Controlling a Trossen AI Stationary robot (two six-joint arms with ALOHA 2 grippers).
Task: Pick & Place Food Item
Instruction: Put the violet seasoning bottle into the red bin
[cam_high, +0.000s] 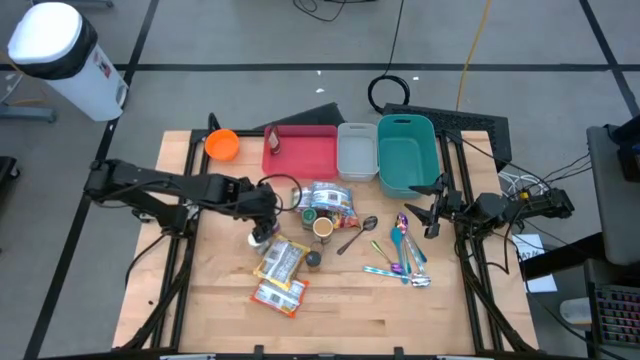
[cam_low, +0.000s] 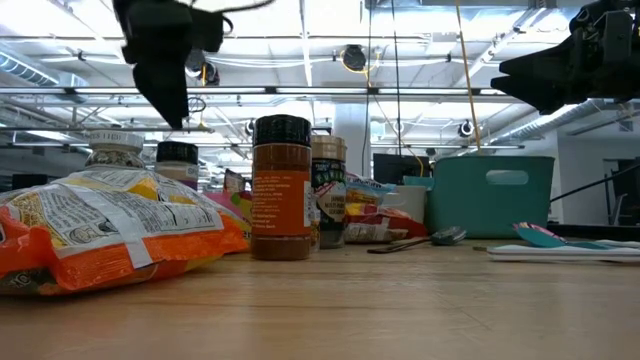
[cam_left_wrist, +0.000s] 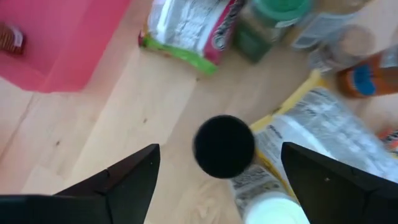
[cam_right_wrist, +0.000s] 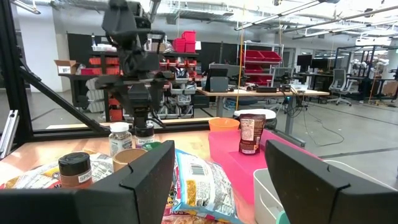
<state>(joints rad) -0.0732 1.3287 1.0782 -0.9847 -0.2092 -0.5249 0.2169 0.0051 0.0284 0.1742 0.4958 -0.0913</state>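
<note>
Across the wooden table (cam_high: 340, 300) you have the bins ranged along the far edge: teal bin (cam_high: 407, 155), red tray (cam_high: 305, 152) with a small brown pouch (cam_high: 273, 142) standing in it, and grey tub (cam_high: 357, 150) between them. An orange bowl (cam_high: 222, 144) sits beside the tray.

Next in size, the food clutter lies mid-table: two orange snack bags (cam_high: 280, 275), a printed pouch (cam_high: 330, 197), and spice jars, including a brown-filled, black-lidded one (cam_low: 281, 187).

Your left gripper (cam_high: 262, 222) hangs over a small black-capped jar (cam_left_wrist: 224, 147) that stands upright on the wood, just beside a snack bag. Its fingers (cam_left_wrist: 124, 180) are spread wide on either side and well above the cap, gripping nothing.

Your right gripper (cam_high: 432, 208) waits near the teal bin, above the plastic cutlery (cam_high: 405, 255), fingers partly apart and empty.

Judgement: the approach step is in hand; no item is secured. The jar appears to be the target, though the task does not name one. Your next move calls for a straight descent, keeping the cap centred, then closing on the jar body without nudging the bag touching its base.
</note>
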